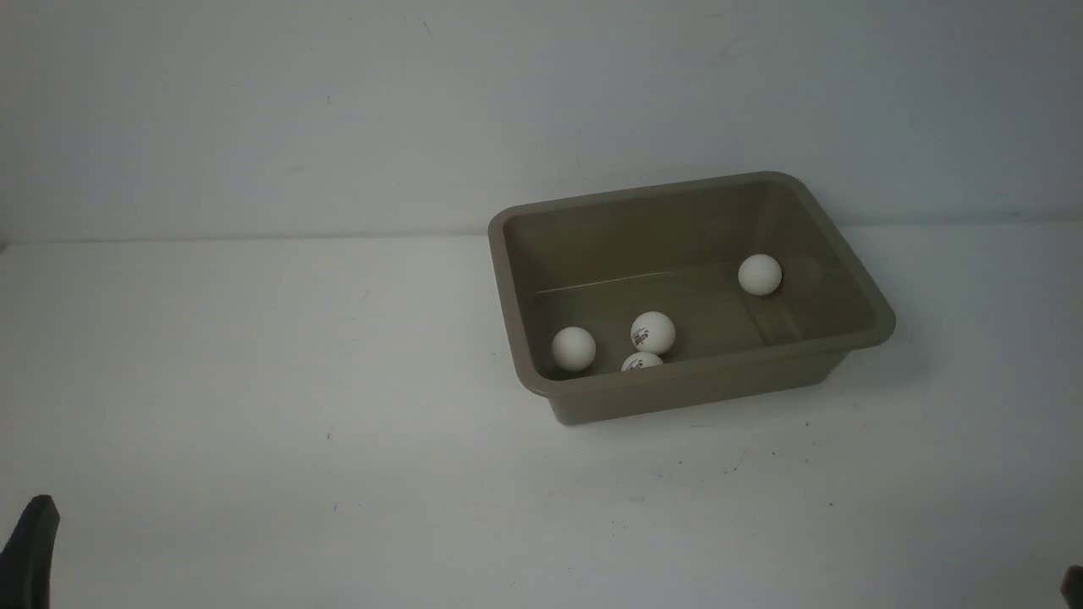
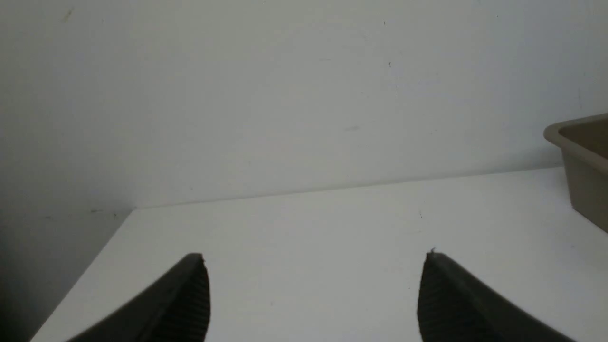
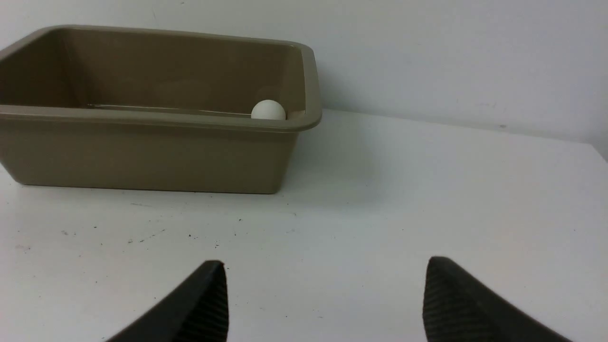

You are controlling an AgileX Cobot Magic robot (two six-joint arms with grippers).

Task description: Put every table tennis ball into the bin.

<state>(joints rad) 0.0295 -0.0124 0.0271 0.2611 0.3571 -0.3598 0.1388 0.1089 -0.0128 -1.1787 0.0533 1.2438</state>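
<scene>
A taupe plastic bin (image 1: pixel 846 334) is set upright on the table. Four white balls are held inside: three clustered at the floor's 7 o'clock corner (image 1: pixel 574 348) (image 1: pixel 652 332) (image 1: pixel 641 364), two bearing dark print, and one at 2 o'clock (image 1: pixel 759 275).

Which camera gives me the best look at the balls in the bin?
The front view: it looks down into the bin and shows all four balls. The right wrist view catches only one ball over the rim. The left wrist view shows just a bin corner, no balls.

Bare table (image 1: pixel 254 381) all around the bin (image 1: pixel 702 385), its top unobstructed.
</scene>
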